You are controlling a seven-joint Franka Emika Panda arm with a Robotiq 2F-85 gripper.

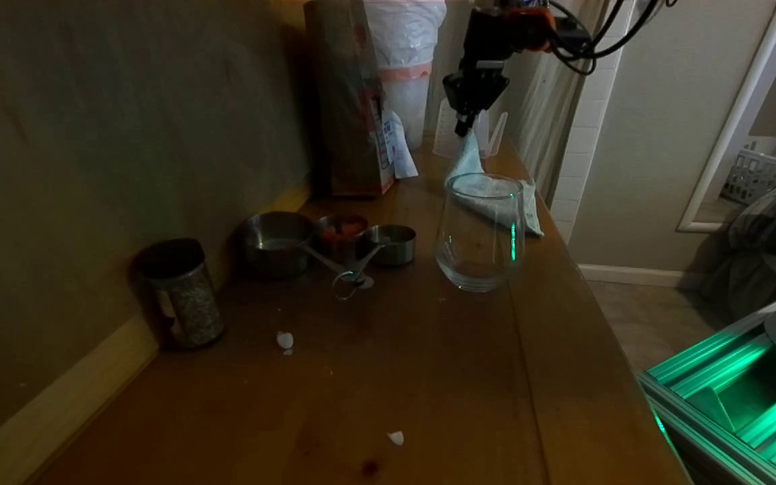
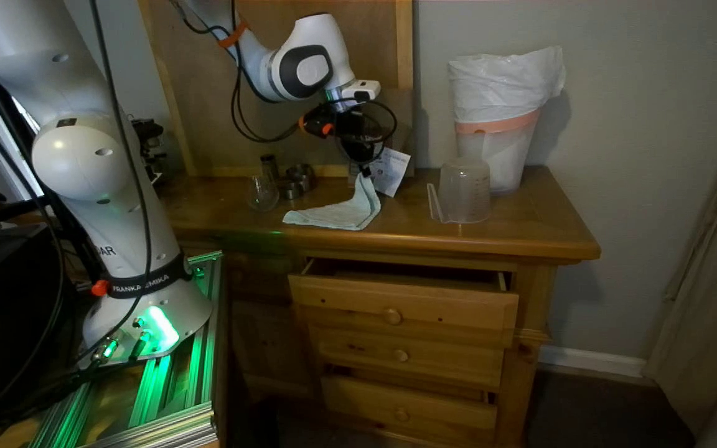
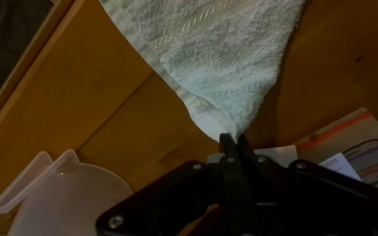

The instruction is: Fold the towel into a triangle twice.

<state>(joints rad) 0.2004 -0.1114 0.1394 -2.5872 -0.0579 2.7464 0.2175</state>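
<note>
lower centre of the wrist view, the black two-fingered gripper (image 3: 233,137) pinches the pale tapering terry-cloth towel (image 3: 225,59) by its tip; likely light, limp, best held there.

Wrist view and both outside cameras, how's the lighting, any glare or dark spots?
Wrist view: dim, the fingers nearly black beside the paler towel; in an exterior view, green glints on the clear glass and a murky upright panel; in an exterior view, a green light glaring nearly white on the robot's base.
</note>
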